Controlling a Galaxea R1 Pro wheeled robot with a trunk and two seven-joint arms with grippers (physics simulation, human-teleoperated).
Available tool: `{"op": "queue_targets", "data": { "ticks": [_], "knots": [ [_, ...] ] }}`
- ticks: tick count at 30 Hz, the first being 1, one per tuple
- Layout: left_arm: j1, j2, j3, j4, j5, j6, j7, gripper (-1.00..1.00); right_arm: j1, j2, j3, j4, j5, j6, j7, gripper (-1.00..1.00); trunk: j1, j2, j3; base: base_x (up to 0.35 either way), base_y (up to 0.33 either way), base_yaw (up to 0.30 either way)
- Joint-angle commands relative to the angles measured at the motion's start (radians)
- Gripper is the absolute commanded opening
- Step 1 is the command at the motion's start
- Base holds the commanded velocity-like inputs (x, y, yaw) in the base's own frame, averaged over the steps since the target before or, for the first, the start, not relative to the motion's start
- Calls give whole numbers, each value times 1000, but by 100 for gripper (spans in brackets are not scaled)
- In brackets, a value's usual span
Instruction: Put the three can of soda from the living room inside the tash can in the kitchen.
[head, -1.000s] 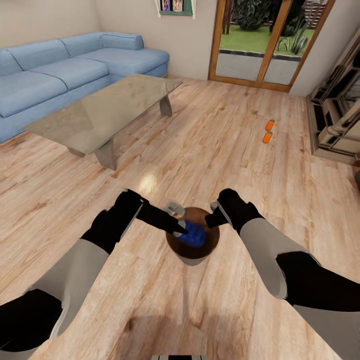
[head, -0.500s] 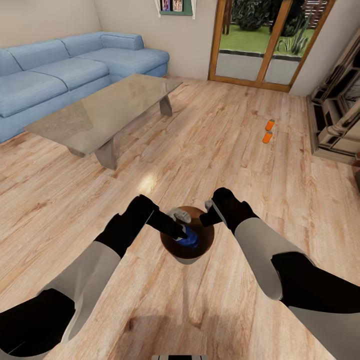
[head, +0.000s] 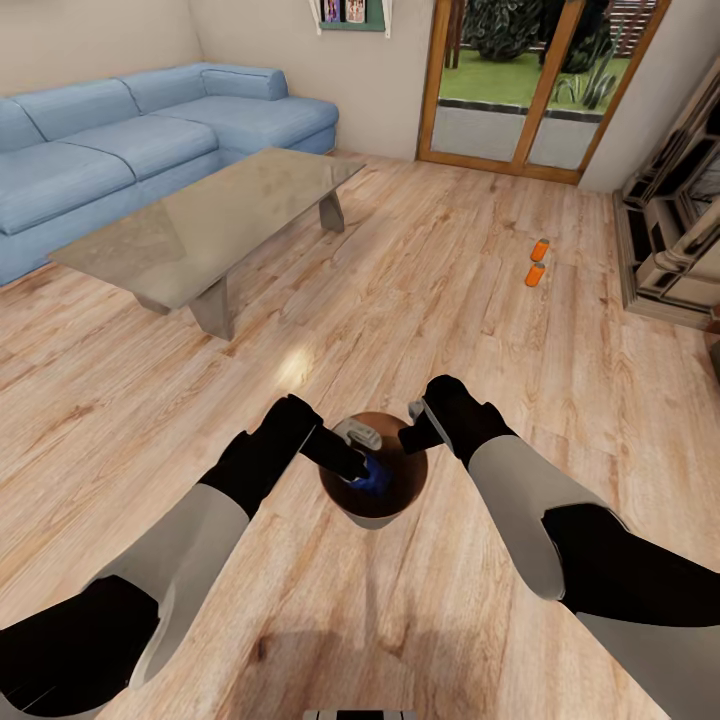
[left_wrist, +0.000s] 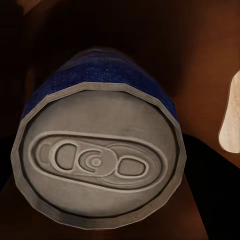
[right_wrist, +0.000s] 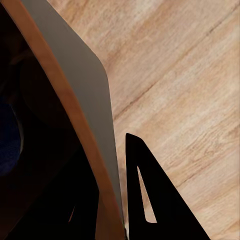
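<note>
The light grey trash can (head: 408, 482), coppery brown inside, sits low between my arms above the wood floor. My right gripper (head: 412, 438) is shut on its rim; in the right wrist view the bin wall (right_wrist: 85, 100) runs between the fingers, one finger (right_wrist: 150, 200) outside it. My left gripper (head: 352, 462) reaches into the bin, shut on the blue can (head: 376, 480). That can's grey top (left_wrist: 97, 160) faces the left wrist camera, with brown bin wall (left_wrist: 200, 65) behind it. Two orange cans (head: 540, 250) (head: 535, 274) stand on the floor far right, near the fireplace.
A glass coffee table (head: 215, 220) stands ahead to the left, with the blue corner sofa (head: 130, 140) behind it. Glazed doors (head: 530, 80) are at the back and the fireplace (head: 680, 230) is on the right. Open wood floor (head: 430, 300) lies between me and the orange cans.
My left gripper has pushed the blue can further into the bin. The bin and right gripper shifted slightly left and away from me, then held still.
</note>
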Motion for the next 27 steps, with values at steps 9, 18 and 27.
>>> {"op": "queue_targets", "data": {
  "ticks": [9,18,27],
  "knots": [
    [0,-2,0,1,0,0,2,-100,0,0,-2,0,-20,2,3,-100,0,0,0,0,0,0],
    [1,-8,-9,2,0,0,2,100,0,0,-2,0,-20,2,3,-100,0,0,0,0,0,0],
    [2,-2,-8,0,2,0,1,100,0,0,-2,1,-20,2,3,-100,0,0,0,0,0,0]
  ]
}}
